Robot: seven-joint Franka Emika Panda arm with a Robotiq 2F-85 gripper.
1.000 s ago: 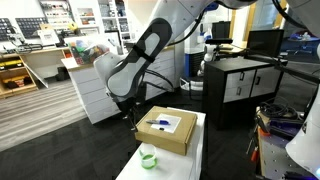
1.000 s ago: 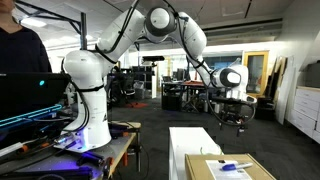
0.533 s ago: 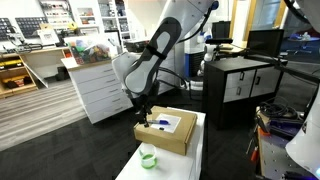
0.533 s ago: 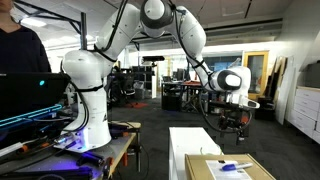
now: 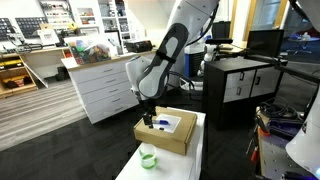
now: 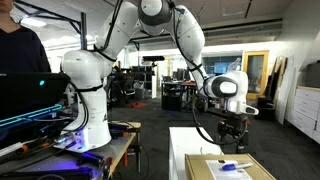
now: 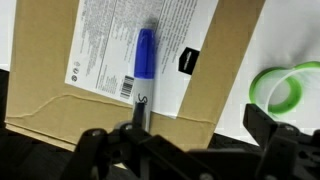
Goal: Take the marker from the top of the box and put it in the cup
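Note:
The tan box (image 5: 170, 140) with a white label lies on a white table, and also shows in the other exterior view (image 6: 212, 170) and the wrist view (image 7: 225, 55). The dark blue marker (image 7: 143, 65) lies on the label near one box edge; it is a small blue streak in both exterior views (image 5: 160, 124) (image 6: 233, 166). The light-green cup (image 5: 148, 158) stands on the table beside the box, at the right edge of the wrist view (image 7: 290, 88). My gripper (image 7: 180, 135) hangs open and empty just above the box (image 5: 148, 117) (image 6: 233, 133), apart from the marker.
The white table (image 5: 192, 160) is narrow, with dark floor around it. A black cabinet (image 5: 235, 85) stands behind, white drawers (image 5: 100, 90) to one side. The robot base sits on a bench (image 6: 95, 150) with a person at a screen (image 6: 20, 60).
The arm has swung toward the box and lowered; the gripper now hangs over the box's marker end. Marker, box and cup have not moved.

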